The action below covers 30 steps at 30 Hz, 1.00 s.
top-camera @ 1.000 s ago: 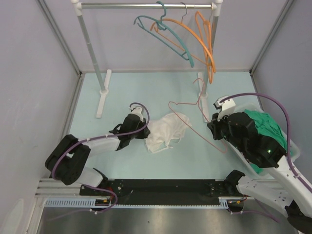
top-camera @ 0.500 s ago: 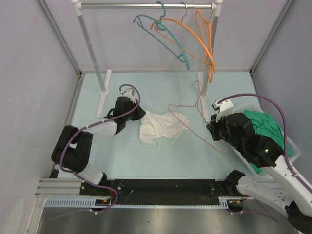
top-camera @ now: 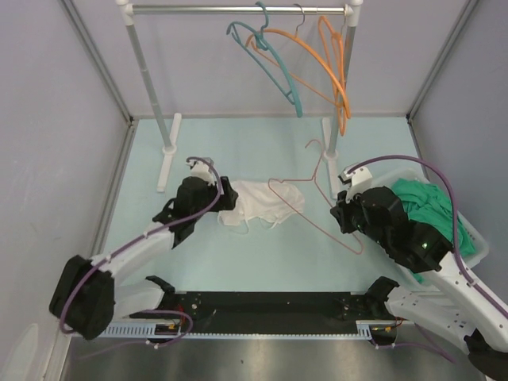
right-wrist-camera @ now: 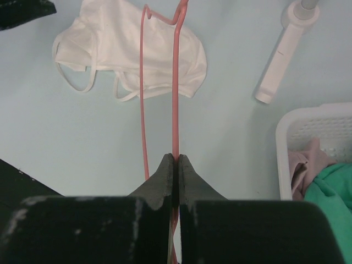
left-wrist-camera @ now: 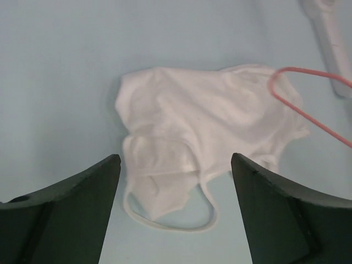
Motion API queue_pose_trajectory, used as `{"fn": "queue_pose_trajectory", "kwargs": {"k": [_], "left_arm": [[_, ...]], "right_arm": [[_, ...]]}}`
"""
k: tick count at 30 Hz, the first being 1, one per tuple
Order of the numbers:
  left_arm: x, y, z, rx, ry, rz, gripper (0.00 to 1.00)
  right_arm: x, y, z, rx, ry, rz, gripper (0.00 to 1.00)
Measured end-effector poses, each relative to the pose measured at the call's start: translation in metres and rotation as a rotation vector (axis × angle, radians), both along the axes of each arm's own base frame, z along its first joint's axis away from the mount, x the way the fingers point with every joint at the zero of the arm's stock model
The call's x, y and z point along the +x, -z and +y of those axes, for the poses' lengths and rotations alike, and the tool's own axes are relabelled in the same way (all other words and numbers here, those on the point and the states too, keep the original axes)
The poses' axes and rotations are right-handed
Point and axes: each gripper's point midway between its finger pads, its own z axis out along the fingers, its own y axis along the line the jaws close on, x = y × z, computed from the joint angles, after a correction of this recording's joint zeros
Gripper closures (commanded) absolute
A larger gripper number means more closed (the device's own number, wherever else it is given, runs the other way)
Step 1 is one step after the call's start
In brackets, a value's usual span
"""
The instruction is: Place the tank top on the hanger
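The white tank top (top-camera: 262, 202) lies crumpled on the pale green table, its thin straps looping toward the near side. My left gripper (top-camera: 225, 197) sits at its left edge, open. In the left wrist view the tank top (left-wrist-camera: 203, 126) lies ahead of the wide-apart fingers of that gripper (left-wrist-camera: 174, 165), one strap loop between them, nothing held. My right gripper (top-camera: 343, 213) is shut on the pink hanger (top-camera: 314, 217). In the right wrist view the hanger (right-wrist-camera: 175, 82) runs out from the right gripper (right-wrist-camera: 176, 158) to above the tank top (right-wrist-camera: 132, 49). The hanger's corner (left-wrist-camera: 308, 116) overlaps the top's right side.
A white clothes rack (top-camera: 167, 151) stands at the back with a teal hanger (top-camera: 274, 63) and orange hangers (top-camera: 340, 75) on its rail. One rack foot (right-wrist-camera: 280, 55) lies right of the hanger's hook. A white basket (top-camera: 471, 230) holding a green garment (top-camera: 425, 208) sits under the right arm.
The left gripper dragged the tank top left and toward the back, then opened and let it go. The right gripper and pink hanger shifted slightly left. The teal hanger swung.
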Motion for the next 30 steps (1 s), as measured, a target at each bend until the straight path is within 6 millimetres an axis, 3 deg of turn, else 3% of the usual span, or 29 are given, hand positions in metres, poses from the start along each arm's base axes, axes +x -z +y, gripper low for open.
{"fn": "queue_pose_trajectory", "kwargs": {"k": [4, 6, 9, 17, 30], "left_arm": [[-0.046, -0.021, -0.04, -0.008, 0.157, -0.094, 0.24], [-0.066, -0.013, -0.057, 0.01, 0.242, -0.088, 0.25], [-0.082, 0.01, -0.067, 0.06, 0.318, -0.037, 0.3], [-0.096, 0.069, -0.064, 0.181, 0.37, 0.126, 0.37], [-0.089, 0.091, -0.068, 0.248, 0.381, 0.171, 0.42]], "right_arm": [[-0.002, 0.007, 0.003, 0.009, -0.011, 0.011, 1.0], [-0.002, 0.009, 0.005, 0.014, -0.017, 0.017, 1.0], [-0.003, 0.009, 0.007, 0.027, -0.021, 0.016, 1.0], [-0.005, 0.003, 0.006, 0.048, -0.021, 0.001, 1.0], [-0.005, 0.005, 0.005, 0.05, -0.02, 0.002, 1.0]]}}
